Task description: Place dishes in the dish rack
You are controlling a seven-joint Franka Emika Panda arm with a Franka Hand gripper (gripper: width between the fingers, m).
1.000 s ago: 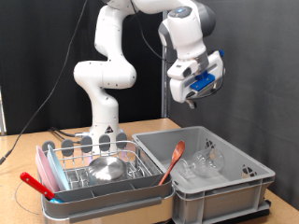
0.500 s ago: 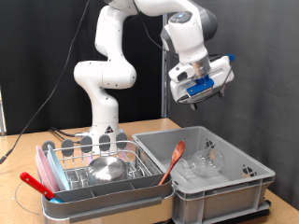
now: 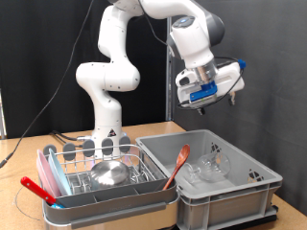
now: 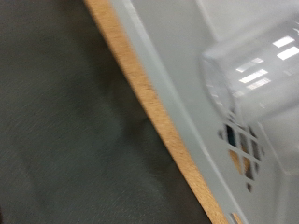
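**Gripper hanging high over the grey bin**

The gripper [image 3: 223, 88] is hanging high above the grey plastic bin [image 3: 213, 182], on the right of the exterior view; its fingers are open. The steel bowl [image 3: 108, 172] is lying in the dish rack [image 3: 106, 175] on the left. Clear glass pieces [image 3: 209, 171] and a wooden spoon [image 3: 177, 164] are sitting inside the bin. In the wrist view, a clear glass [image 4: 254, 73] is showing against the bin wall.
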